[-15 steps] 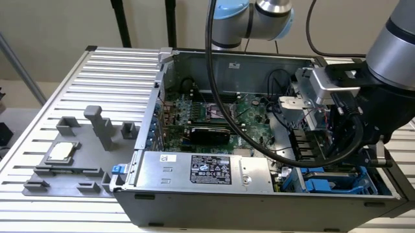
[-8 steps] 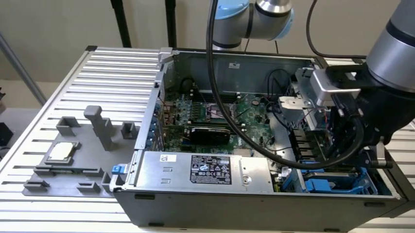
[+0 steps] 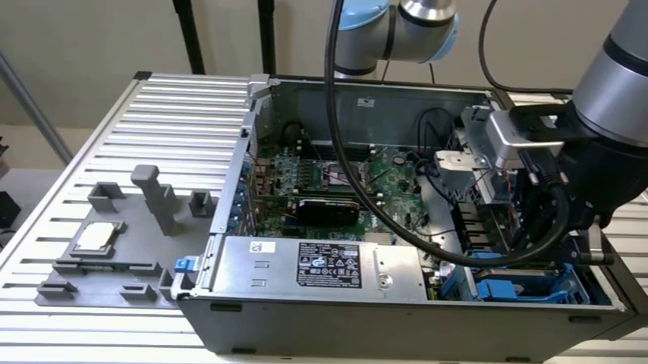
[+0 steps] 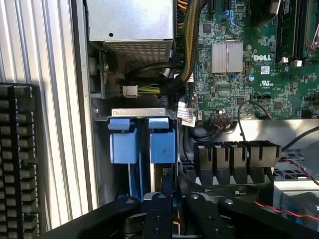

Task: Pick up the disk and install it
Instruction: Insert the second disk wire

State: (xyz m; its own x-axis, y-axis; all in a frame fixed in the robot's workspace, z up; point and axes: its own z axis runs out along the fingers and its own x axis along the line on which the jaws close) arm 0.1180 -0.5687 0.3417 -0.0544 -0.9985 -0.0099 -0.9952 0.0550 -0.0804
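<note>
The disk (image 4: pixel 149 149) stands on edge in the blue drive bay (image 3: pixel 511 290) at the case's near corner on the exterior view's right. Its two blue rail tabs show side by side, with blue rails and a thin silver edge running back toward my gripper (image 4: pixel 167 196). The black fingers (image 4: pixel 168 180) sit close together on that edge, so the gripper looks shut on the disk. In the exterior view the arm's wrist (image 3: pixel 567 174) hangs over this bay and hides the fingers.
The open computer case (image 3: pixel 405 318) holds a green motherboard (image 4: pixel 249 64), a silver power supply with a black label (image 3: pixel 324 265) and cable bundles (image 4: pixel 187 45). A grey fixture (image 3: pixel 111 258) with a small silver chip (image 3: pixel 96 236) lies on the slatted table. A black keyboard (image 4: pixel 17 159) lies beside the case.
</note>
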